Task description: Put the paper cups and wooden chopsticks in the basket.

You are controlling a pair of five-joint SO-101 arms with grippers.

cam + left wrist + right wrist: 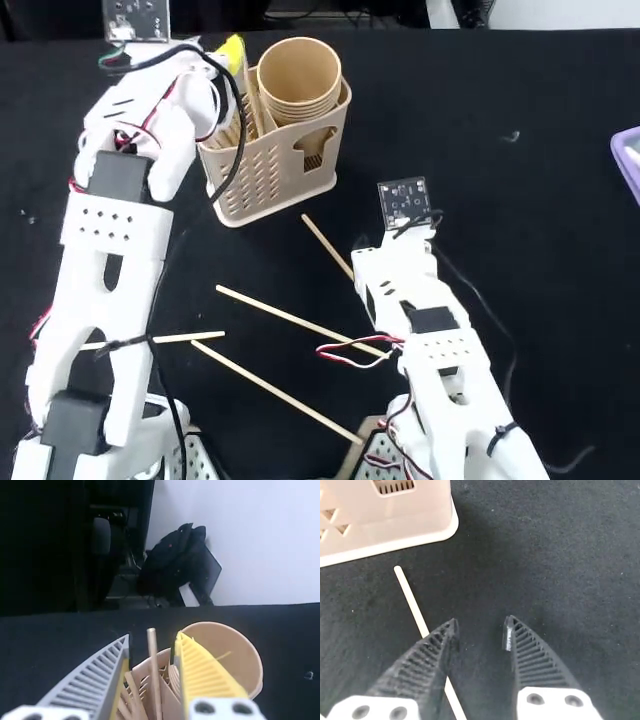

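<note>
**High:** basket (290, 170) sits back-centre on the black table (500, 120). Cups (300, 75) are nested in its right half, sticks (245, 115) in its left half. Left arm (110, 240) leans over the basket's left rim, left gripper (228, 58) above the stick side. We count four loose sticks (290, 318) on the table:
- one just off the basket's front edge, running toward the right arm (420, 320)
- two long diagonals between the arms
- one partly under the left arm

Wide bare table right of the basket, out to a purple object (628, 160) at the right edge.

**Left wrist:** left gripper (152, 637) is parted, with a grey finger and a yellow finger (205, 675) either side of an upright stick (152, 680) in the basket. We see a gap on both sides of it. Cups (235, 655) are just beside the yellow finger. Past the table's far edge, a dark bag (180, 565) leans against a white wall.

**Right wrist:** right gripper (481, 627) is part open over the table (560, 555), bare cloth showing between the fingers. One loose stick (412, 602) runs under the left finger (420, 670). Its end is near the basket (385, 520) corner, apart from it. We see bare table on the right finger's side.
</note>
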